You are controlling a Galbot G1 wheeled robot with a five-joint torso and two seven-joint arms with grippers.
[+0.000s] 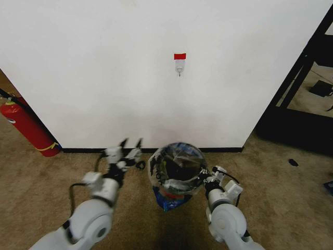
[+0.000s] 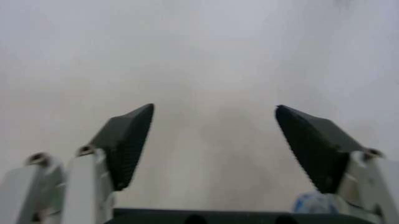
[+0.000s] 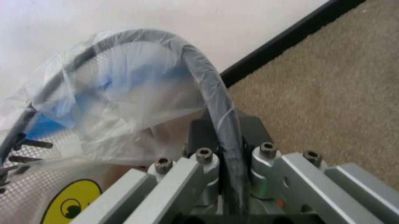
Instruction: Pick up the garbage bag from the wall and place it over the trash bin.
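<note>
The garbage bag (image 1: 176,165), translucent white with blue print, is draped over the round trash bin (image 1: 179,146) on the carpet at the foot of the wall (image 1: 114,78). My right gripper (image 1: 204,175) is at the bin's right side. In the right wrist view the right gripper (image 3: 227,140) is shut on the black rim (image 3: 209,74), with the bag's plastic (image 3: 124,93) wrapped over it. A yellow mark (image 3: 72,200) shows on the bag. My left gripper (image 1: 131,141) stands open just left of the bin, its fingers (image 2: 128,144) apart and facing the wall with nothing between them.
A small white hook (image 1: 179,66) under a red tape strip (image 1: 179,56) is bare on the wall. A red fire extinguisher (image 1: 28,127) leans at the far left. A black frame (image 1: 296,88) stands at the right. Brown carpet (image 1: 276,198) lies around the bin.
</note>
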